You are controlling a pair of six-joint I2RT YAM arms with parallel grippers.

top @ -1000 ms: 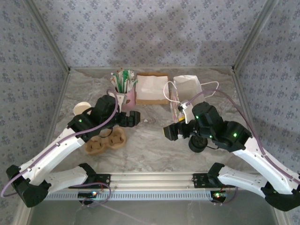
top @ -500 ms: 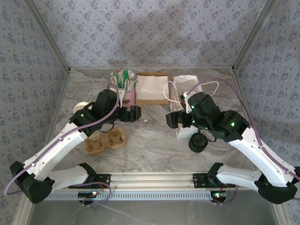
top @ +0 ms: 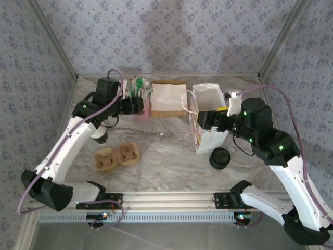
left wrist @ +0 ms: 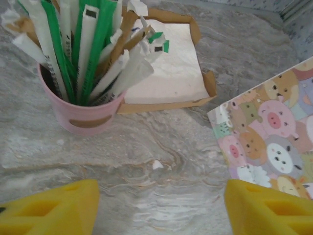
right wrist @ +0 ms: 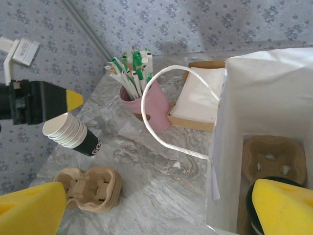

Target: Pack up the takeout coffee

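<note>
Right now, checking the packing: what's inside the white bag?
A brown cup carrier lies at the bottom of the white bag. A dark rounded edge shows beside it; a yellow finger of the right gripper hides the rest.

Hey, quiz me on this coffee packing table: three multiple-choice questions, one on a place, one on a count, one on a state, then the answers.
1. Where does the pink cup of straws stand?
A. inside the paper bag
B. right beside the napkin box
C. on the cardboard carrier

2. How many cup slots has the cardboard carrier that lies on the table?
A. two
B. four
C. six

3. How is the paper bag?
A. lying flat and folded
B. upright, mouth open
C. upright, taped shut

Answers:
1 B, the left wrist view shows the cup at the corner of the napkin box.
2 A, it has two round lobes side by side.
3 B, the right wrist view looks down into its open top.
</note>
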